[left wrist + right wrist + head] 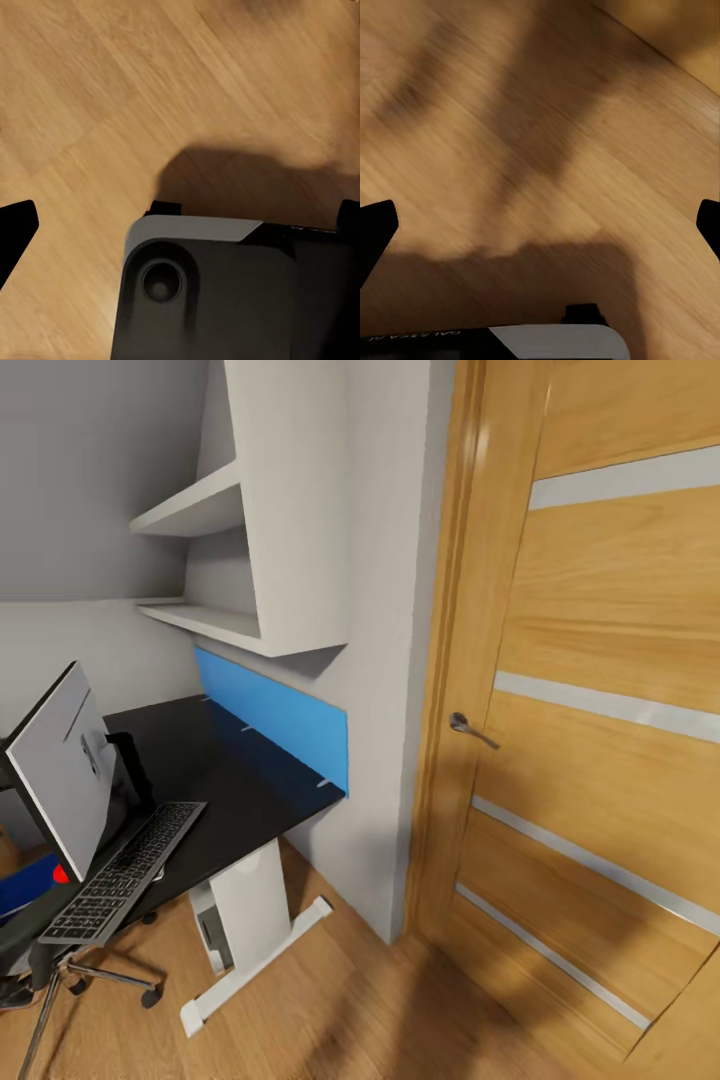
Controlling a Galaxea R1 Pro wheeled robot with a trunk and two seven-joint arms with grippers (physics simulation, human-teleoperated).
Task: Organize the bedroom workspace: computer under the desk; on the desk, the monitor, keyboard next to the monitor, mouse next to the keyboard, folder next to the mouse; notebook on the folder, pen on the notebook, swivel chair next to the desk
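The keyboard [125,873] lies tilted, its long axis running from the bench [235,775] edge out over the swivel chair [60,960], beside the monitor [60,780]. Left tool [180,217] and right tool [540,225] are spread above the floor [350,1010], holding nothing.

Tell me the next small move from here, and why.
Probably turn the base and head left. The desk, monitor and keyboard crowd the head view's left edge while the door takes up the right. Both wrist cameras face wooden floor, with each tool's fingers spread and holding nothing.
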